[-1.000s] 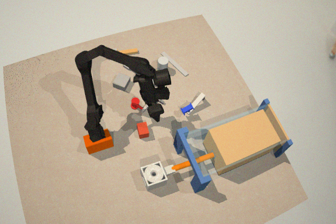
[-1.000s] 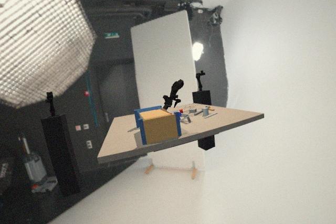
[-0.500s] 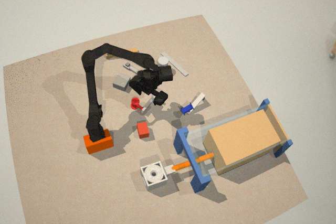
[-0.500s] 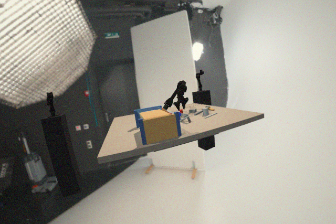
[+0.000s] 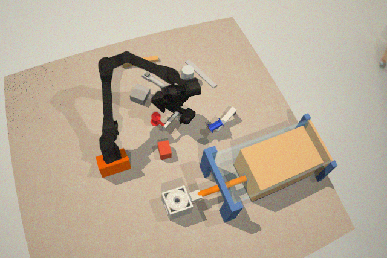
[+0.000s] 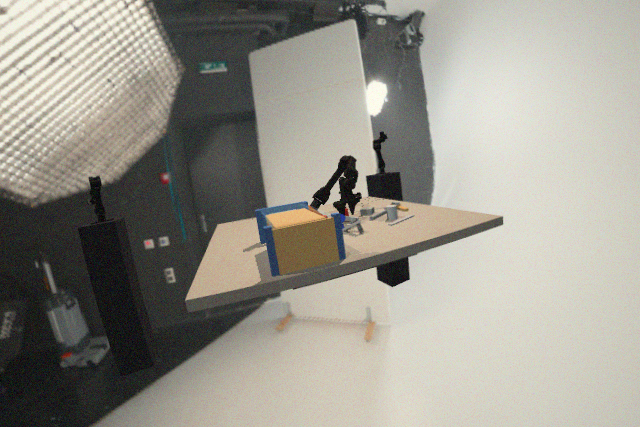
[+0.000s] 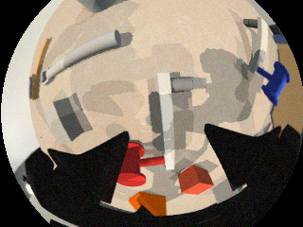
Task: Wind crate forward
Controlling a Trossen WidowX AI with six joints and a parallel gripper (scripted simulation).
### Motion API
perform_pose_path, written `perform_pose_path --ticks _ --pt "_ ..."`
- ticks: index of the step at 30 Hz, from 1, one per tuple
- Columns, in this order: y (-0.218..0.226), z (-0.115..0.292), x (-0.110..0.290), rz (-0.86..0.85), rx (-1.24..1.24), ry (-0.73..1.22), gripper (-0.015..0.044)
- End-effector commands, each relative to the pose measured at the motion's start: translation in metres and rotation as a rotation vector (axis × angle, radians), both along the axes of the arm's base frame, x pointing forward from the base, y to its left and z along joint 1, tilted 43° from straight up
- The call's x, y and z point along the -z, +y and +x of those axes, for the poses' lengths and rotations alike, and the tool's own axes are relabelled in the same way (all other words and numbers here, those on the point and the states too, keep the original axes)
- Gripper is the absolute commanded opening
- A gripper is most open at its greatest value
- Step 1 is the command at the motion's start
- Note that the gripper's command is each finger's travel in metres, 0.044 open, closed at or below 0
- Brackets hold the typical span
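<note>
The tan crate (image 5: 281,158) (image 6: 305,244) sits flat in the clear-panelled cubby, its front apart from the blue steel frame (image 5: 221,183). An orange strap (image 5: 210,190) runs from it to the white winch (image 5: 177,199), whose top hole is empty. A crank with a red knob (image 5: 155,118) (image 7: 132,165), a white arm (image 5: 170,120) (image 7: 167,123) and a grey key (image 7: 184,84) lies on the bench. Another crank has a blue knob (image 5: 215,125) (image 7: 278,84). My gripper (image 5: 173,114) (image 7: 167,131) is open and empty above the red-knobbed crank, whose arm shows between the fingers in the wrist view.
A red block (image 5: 164,149) (image 7: 195,181) lies near the red-knobbed crank. A grey block (image 5: 140,93) (image 7: 71,115), a long grey tool (image 5: 156,81) (image 7: 85,53), an orange-handled tool (image 5: 152,58), a white cylinder (image 5: 187,72) and a flat bar (image 5: 203,75) lie farther back.
</note>
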State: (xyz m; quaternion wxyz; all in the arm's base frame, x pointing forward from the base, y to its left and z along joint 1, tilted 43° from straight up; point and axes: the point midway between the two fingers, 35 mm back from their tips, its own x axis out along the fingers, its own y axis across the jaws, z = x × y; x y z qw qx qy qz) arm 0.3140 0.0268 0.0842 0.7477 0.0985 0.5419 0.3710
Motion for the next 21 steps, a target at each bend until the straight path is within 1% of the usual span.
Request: perform_pose_path --ticks 1,18,21 --pt "0.005 0.0 0.007 0.008 0.001 0.01 0.044" --pt "0.016 0.002 0.018 0.008 0.001 0.009 0.044" --pt "0.013 0.004 0.015 0.002 0.002 0.0 0.0361"
